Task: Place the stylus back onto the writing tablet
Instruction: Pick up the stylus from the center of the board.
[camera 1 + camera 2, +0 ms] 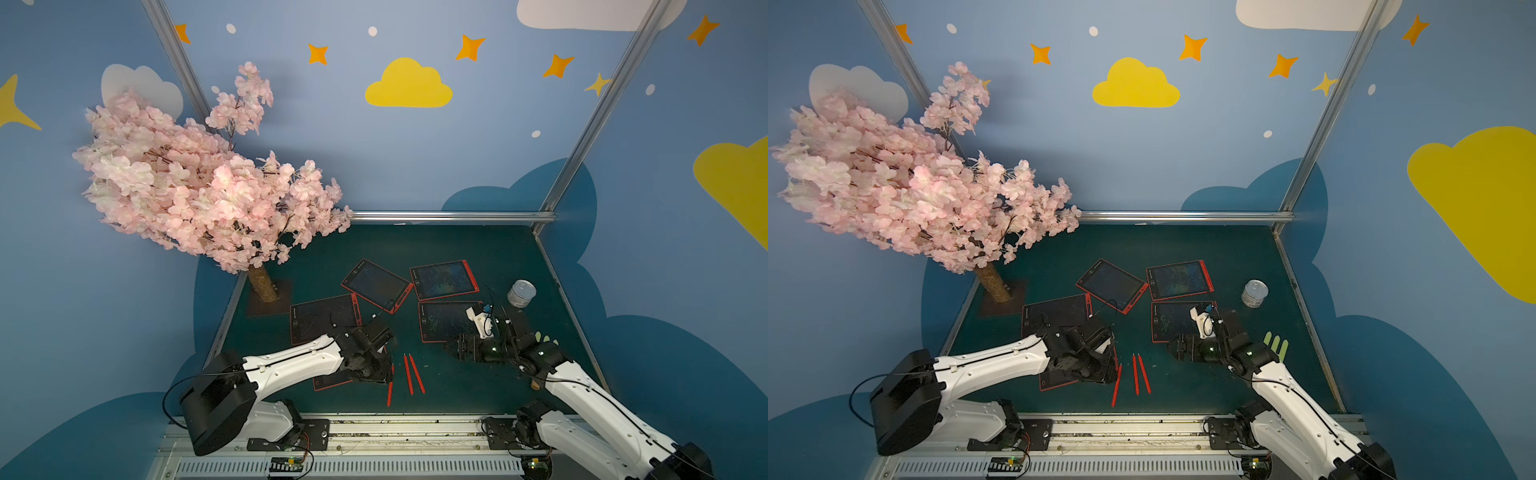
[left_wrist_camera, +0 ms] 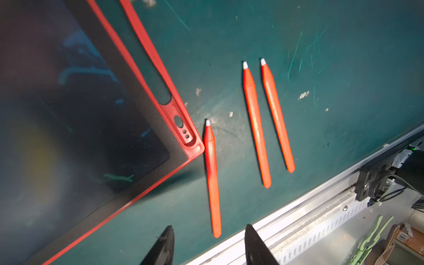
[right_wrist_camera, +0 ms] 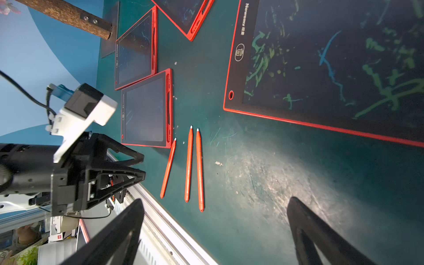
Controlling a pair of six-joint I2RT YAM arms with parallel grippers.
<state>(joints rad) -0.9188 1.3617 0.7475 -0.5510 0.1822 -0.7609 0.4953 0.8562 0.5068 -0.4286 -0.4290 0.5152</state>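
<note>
Three red styluses with white tips lie side by side on the green mat: left (image 1: pixel 390 386) (image 2: pixel 212 181), middle (image 1: pixel 408 374) (image 2: pixel 255 124) and right (image 1: pixel 417 374) (image 2: pixel 277 114). The nearest writing tablet (image 2: pixel 192 149) (image 1: pixel 328 384), red-framed with a dark screen, lies just left of them, its side stylus slot (image 2: pixel 158 75) empty. My left gripper (image 2: pixel 208 228) (image 3: pixel 144 167) hovers beside that tablet's near corner. It is open, and the left stylus's blunt end lies just beyond the gap, untouched. My right gripper (image 3: pixel 215 200) (image 1: pixel 451 345) is wide open over bare mat.
Several more red tablets lie further back (image 1: pixel 324 318) (image 1: pixel 376 284) (image 1: pixel 444 278) (image 1: pixel 446 322). A pink blossom tree's trunk (image 1: pixel 262 284) stands at the back left and a metal can (image 1: pixel 521 293) at the right. The front rail (image 2: pixel 298 213) runs close to the styluses.
</note>
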